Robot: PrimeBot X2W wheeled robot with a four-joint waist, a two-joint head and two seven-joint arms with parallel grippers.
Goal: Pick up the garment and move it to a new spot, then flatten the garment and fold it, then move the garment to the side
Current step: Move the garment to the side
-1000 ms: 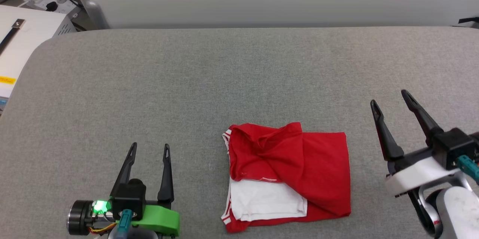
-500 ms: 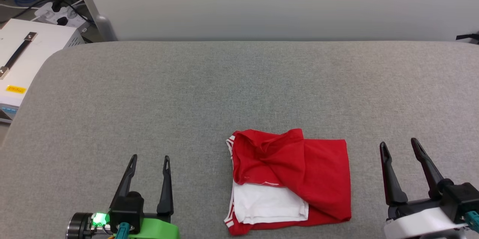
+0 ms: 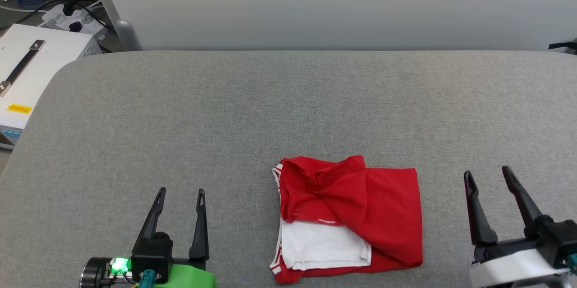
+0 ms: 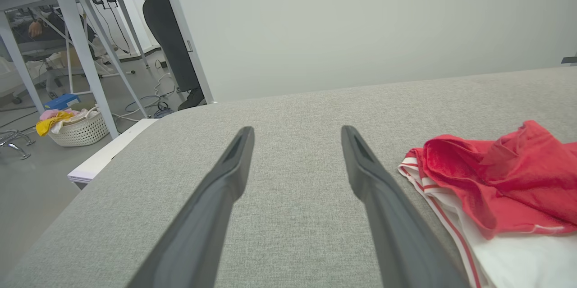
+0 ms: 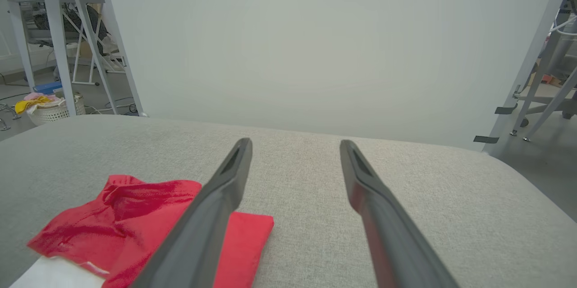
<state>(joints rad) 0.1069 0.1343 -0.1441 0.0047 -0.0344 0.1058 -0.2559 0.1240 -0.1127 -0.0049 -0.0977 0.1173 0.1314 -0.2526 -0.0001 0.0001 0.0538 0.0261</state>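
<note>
Left gripper [image 3: 181, 189]: both long dark fingers spread wide, nothing between them. Right gripper [image 3: 487, 171]: same, jaws apart and empty. Both hover well above the grey fabric-covered table [image 3: 225, 112], at its near edge, neither touching cloth.

Between them lies the garment [image 3: 360, 207], a red jersey T-shirt with white sleeve and red-white striped trim. It is bundled into a rough rectangle near the front edge, right of centre and nearer the right gripper. The top layer is rumpled, and a white panel shows at the lower left.

Progress, as a judgement: the fold looks done, though untidy. The side move looks finished or nearly so; I can't tell which. Possibly nothing is left but tidying.

Off the table to the left sits a white box with a black handle [image 3: 27, 67].
</note>
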